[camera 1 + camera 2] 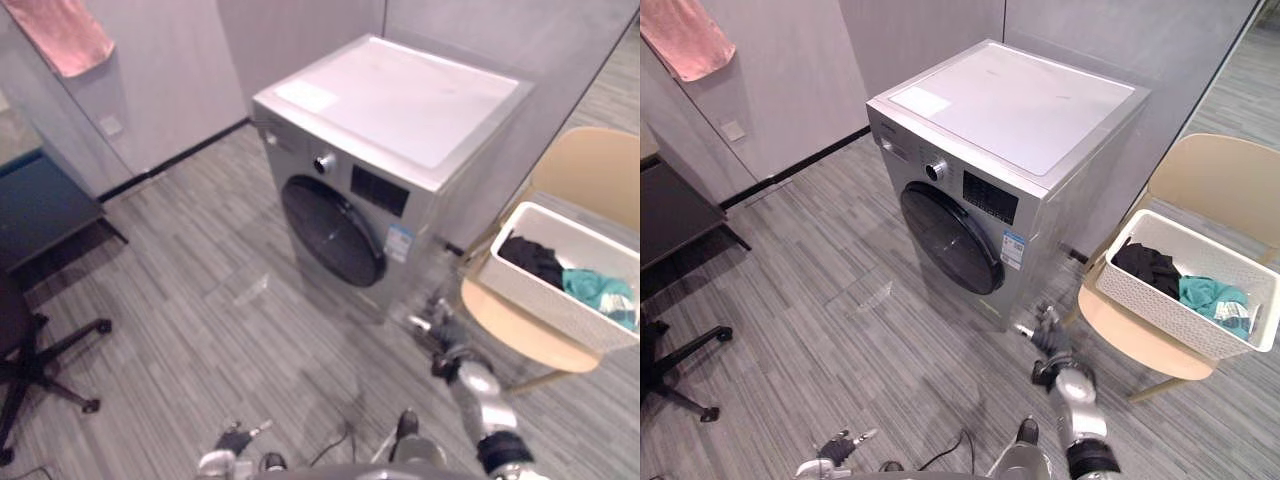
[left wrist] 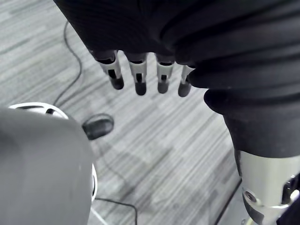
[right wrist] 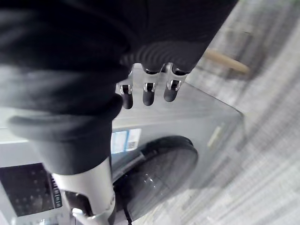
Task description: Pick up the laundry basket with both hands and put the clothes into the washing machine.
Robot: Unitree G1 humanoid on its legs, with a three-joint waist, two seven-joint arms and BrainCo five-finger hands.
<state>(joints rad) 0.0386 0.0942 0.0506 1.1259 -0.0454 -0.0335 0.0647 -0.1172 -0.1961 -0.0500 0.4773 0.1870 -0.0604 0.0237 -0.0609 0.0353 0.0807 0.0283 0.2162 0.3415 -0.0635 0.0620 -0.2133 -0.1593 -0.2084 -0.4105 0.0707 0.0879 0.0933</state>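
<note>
A white laundry basket [image 1: 548,296] rests on the seat of a beige chair [image 1: 590,175] to the right of the washing machine. Black clothes [image 1: 530,258] and a teal garment [image 1: 598,288] lie inside it. The silver washing machine [image 1: 395,110] stands in the middle, its round dark door [image 1: 332,230] closed. My right hand [image 1: 1047,340] hangs open above the floor between the machine's front corner and the chair, apart from the basket, with relaxed fingers [image 3: 149,91] holding nothing. My left hand [image 1: 838,447] is low at the near edge, open, its fingers [image 2: 138,77] over bare floor.
A black office chair [image 1: 30,350] and a dark desk [image 1: 40,205] stand at the left. A pink towel [image 1: 65,35] hangs on the grey wall behind them. Grey striped floor [image 1: 200,310] stretches in front of the machine.
</note>
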